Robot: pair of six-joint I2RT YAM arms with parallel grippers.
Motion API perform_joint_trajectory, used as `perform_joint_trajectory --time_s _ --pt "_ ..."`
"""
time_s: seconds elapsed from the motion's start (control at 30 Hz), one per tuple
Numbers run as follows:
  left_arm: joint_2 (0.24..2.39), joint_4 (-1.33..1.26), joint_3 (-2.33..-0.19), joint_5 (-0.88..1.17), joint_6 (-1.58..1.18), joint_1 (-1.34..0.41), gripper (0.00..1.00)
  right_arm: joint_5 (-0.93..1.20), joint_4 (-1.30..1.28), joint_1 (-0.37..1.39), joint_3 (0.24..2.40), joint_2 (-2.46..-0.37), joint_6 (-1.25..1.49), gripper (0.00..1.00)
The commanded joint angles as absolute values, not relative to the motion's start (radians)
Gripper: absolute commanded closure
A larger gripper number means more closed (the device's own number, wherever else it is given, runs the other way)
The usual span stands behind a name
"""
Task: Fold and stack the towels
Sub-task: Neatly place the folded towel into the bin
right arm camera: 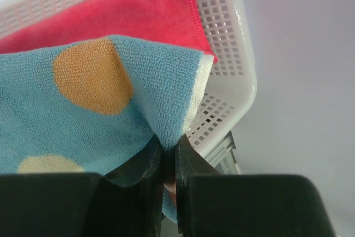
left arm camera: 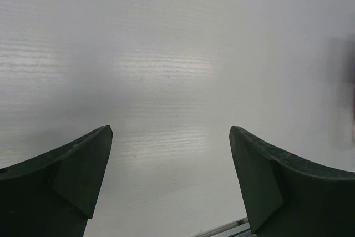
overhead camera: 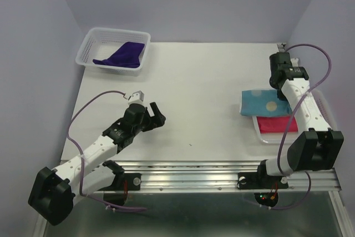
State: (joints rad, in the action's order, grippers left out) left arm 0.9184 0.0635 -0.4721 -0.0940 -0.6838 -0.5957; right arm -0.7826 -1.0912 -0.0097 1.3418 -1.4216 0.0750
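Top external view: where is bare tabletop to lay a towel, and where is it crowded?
Bare: white tabletop between the far-left white mesh basket, the open left gripper and the blue dotted towel. Crowded: right edge, where the right gripper pinches that towel over the pink towel.

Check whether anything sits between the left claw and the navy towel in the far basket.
Only the white basket and its near wall. Nothing lies on the table between the open left claw and that basket, but the navy towel lies inside it, so the claw would likely need to come over the rim.
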Motion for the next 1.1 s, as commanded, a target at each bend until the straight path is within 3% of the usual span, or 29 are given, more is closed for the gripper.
perform_joint_trajectory --time_s 0.0,0.87,0.97,1.0,1.03,1.07 --pt "0.894 0.02 -0.489 -0.118 -0.652 -0.595 0.01 -0.798 -0.99 -0.038 1.29 -1.414 -0.042 0.99" --pt "0.87 0.008 -0.465 -0.144 -0.644 -0.595 0.01 -0.799 -0.744 -0.232 1.312 -1.641 -0.196 0.99" --pt "0.88 0.011 -0.469 -0.147 -0.64 -0.595 0.01 -0.807 -0.735 -0.245 1.313 -1.667 -0.195 0.88" --pt "0.881 0.011 -0.471 -0.152 -0.638 -0.595 0.01 -0.816 -0.727 -0.252 1.312 -1.674 -0.192 0.7" --pt "0.884 0.014 -0.472 -0.152 -0.637 -0.595 0.01 -0.828 -0.713 -0.252 1.312 -1.675 -0.19 0.69" --pt "0.882 0.014 -0.474 -0.156 -0.637 -0.595 0.01 -0.836 -0.7 -0.255 1.313 -1.678 -0.19 0.61"
